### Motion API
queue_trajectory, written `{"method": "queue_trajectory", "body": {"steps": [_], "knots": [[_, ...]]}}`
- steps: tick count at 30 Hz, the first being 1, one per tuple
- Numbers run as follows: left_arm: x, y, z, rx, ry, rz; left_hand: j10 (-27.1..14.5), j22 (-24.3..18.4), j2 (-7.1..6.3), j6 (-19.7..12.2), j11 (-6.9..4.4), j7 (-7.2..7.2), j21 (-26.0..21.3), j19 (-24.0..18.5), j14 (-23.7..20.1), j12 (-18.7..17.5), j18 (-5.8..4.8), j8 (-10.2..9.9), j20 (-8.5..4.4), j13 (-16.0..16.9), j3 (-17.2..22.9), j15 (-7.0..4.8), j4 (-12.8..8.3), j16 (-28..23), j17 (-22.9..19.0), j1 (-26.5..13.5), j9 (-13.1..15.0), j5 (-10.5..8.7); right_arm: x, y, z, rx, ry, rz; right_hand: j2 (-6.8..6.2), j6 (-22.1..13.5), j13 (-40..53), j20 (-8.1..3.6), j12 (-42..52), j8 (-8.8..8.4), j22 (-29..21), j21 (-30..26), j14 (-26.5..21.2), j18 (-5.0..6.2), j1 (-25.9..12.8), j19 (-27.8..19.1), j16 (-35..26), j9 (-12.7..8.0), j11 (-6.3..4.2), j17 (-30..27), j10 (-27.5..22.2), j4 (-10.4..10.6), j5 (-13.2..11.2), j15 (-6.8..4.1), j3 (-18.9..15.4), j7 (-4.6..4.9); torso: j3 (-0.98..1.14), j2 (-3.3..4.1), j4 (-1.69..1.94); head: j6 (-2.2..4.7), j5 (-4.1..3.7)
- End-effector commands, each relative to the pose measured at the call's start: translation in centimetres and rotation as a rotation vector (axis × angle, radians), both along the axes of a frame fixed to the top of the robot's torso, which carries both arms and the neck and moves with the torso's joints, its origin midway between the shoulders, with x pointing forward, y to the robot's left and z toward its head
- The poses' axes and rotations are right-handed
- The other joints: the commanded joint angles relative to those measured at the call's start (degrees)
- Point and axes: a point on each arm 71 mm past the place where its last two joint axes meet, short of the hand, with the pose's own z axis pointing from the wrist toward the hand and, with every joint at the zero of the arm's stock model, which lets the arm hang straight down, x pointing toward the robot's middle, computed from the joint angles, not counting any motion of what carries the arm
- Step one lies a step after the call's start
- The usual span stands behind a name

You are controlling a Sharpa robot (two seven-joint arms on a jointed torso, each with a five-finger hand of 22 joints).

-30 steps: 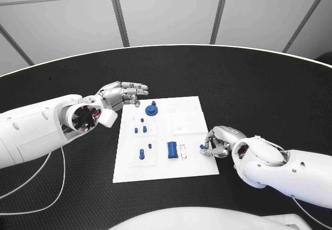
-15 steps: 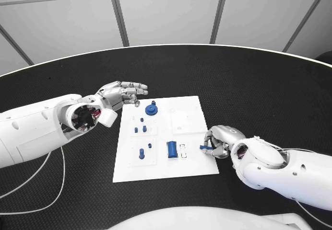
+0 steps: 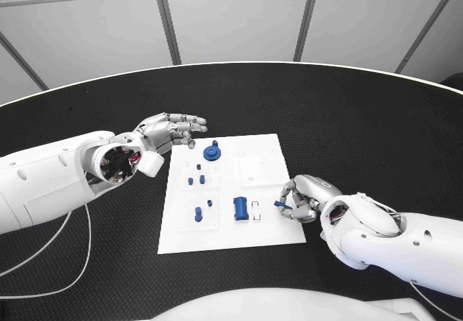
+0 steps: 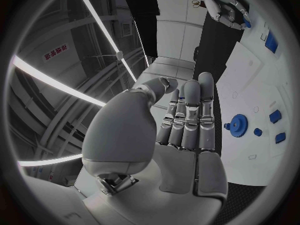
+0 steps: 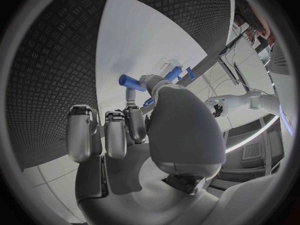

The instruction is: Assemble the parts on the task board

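**Blue peg pinched at the board's right edge**

A small blue peg [image 3: 282, 204], short and round, sits pinched in the right hand [image 3: 303, 198] over the right edge of the white board [image 3: 260, 150]. A blue gear [image 3: 211, 154] and block [image 3: 239, 208] stand on it. The left hand [image 3: 170, 132] hovers spread, holding nothing, beside the board's far left corner.

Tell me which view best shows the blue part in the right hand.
Right wrist view: the blue part juts clear from the right hand. Head view shows a sliver by the fingers; left wrist view, a distant speck.
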Motion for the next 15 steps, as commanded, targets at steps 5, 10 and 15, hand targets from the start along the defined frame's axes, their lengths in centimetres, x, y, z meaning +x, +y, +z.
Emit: {"method": "queue_trajectory", "body": {"steps": [5,10,15], "knots": [[0.0,0.0,0.0,0.000,0.000,0.000,-0.4,0.0,0.41,-0.4,-0.01,0.03,0.2,-0.6,-0.5,0.4,0.94,0.3,0.04,0.1,-0.2,0.04,-0.2,0.2,-0.1,-0.1,-0.1,0.30,0.1,1.1,0.1,0.048,0.004,-0.004,-0.49,-0.4,9.3,-0.24,0.6,1.34,13.6,0.4,5.9,-0.69,-2.7,5.0,0.2,3.1,-0.54,14.4,1.9,-4.7,-0.2,-0.44,5.6,-0.38,0.04,0.08,-0.03,-0.01,0.16],[0.0,-0.1,0.0,-0.001,0.000,-0.003,-0.4,0.0,0.41,-0.4,-0.01,0.03,0.2,-0.6,-0.5,0.4,0.94,0.3,0.04,0.1,-0.2,0.04,-0.2,0.2,-0.1,-0.1,-0.1,0.30,0.2,2.2,-0.1,0.087,0.020,-0.008,-0.55,-0.3,9.3,-0.31,0.6,1.44,13.6,0.4,5.9,-0.69,-3.7,5.0,0.2,3.3,-0.66,14.4,2.0,-4.5,-0.2,-0.53,5.8,-0.52,0.05,0.10,0.13,0.00,0.04],[-0.1,-0.2,0.0,-0.001,0.000,-0.003,-0.4,0.0,0.41,-0.4,-0.01,0.03,0.2,-0.6,-0.5,0.4,0.94,0.3,0.04,0.1,-0.2,0.04,-0.2,0.2,-0.1,-0.1,-0.1,0.30,0.5,3.2,-0.3,0.110,0.034,-0.008,-0.62,-0.2,9.4,-0.37,0.8,1.49,13.6,0.4,5.9,-0.69,-4.4,5.0,0.2,3.3,-0.74,14.4,2.1,-4.4,0.0,-0.60,5.9,-0.62,0.03,0.09,0.05,-0.03,0.13]]}}
